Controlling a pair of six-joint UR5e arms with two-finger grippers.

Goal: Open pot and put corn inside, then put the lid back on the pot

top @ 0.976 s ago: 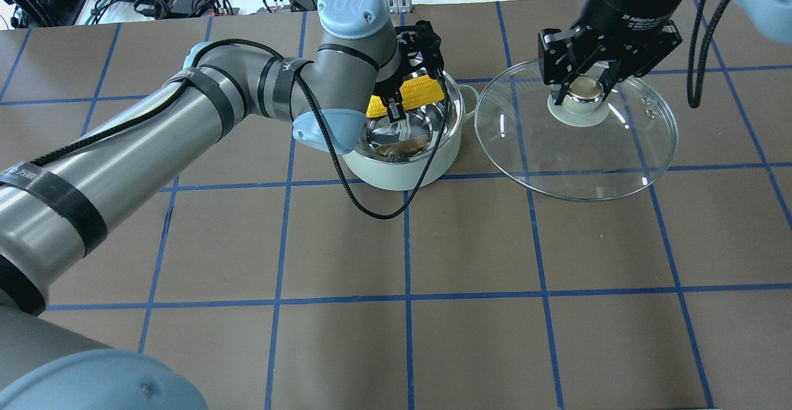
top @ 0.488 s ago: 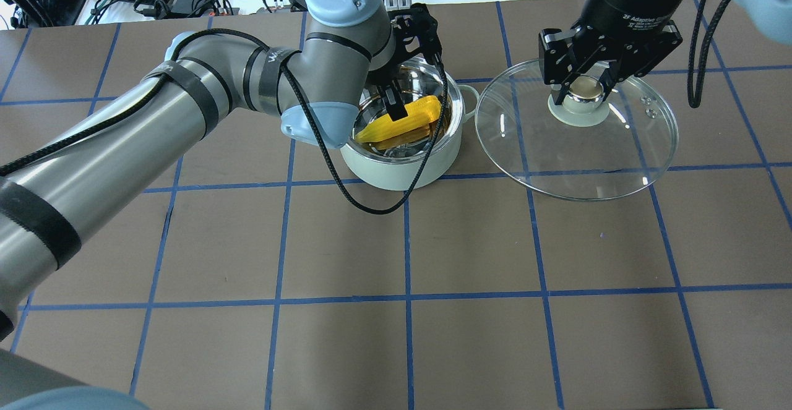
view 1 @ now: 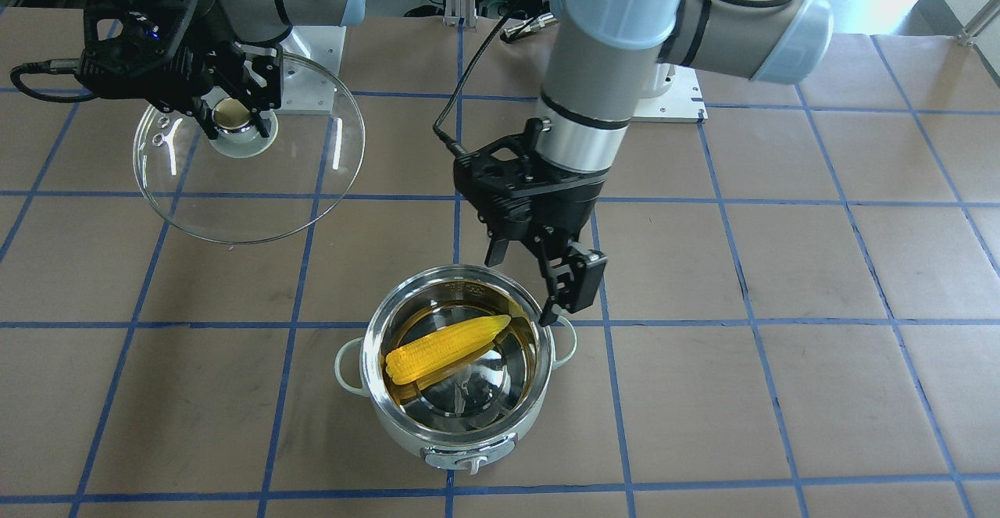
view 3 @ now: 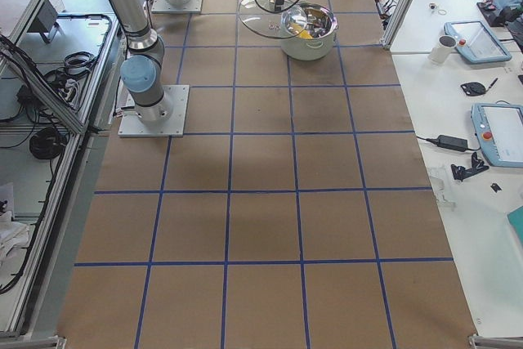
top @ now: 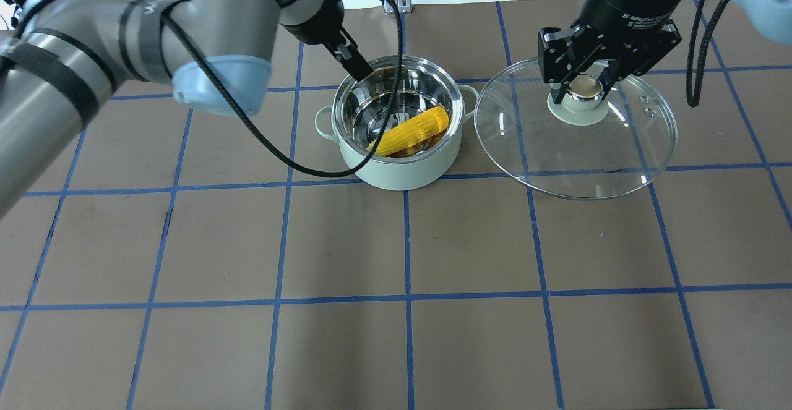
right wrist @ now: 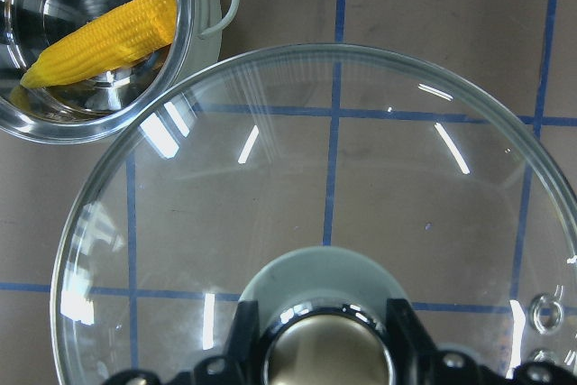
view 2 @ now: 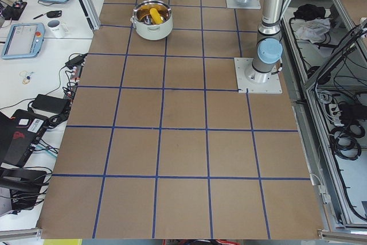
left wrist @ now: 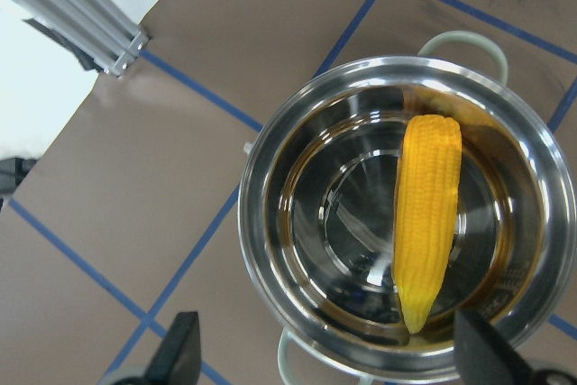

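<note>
Corn is in; the lid goes back next.
The pot [top: 402,175] stands open just left of the lid [top: 575,156], which my right claw [top: 581,91] holds clamped by the knob. The corn [top: 411,130] lies slantwise inside the pot. My left claw [view 1: 522,287] hovers spread and empty by the rim.

Bright, even light falls from overhead. It glares off the steel inside of the pot [top: 402,176] and draws white streaks across the glass lid [top: 575,156] beside it. Shadows on the tabletop [top: 346,243] around the pot are faint and soft-edged. In the wrist view looking down on the pot, the fingertips [left wrist: 180,353] of the left tool [left wrist: 332,358] are out of focus.
</note>
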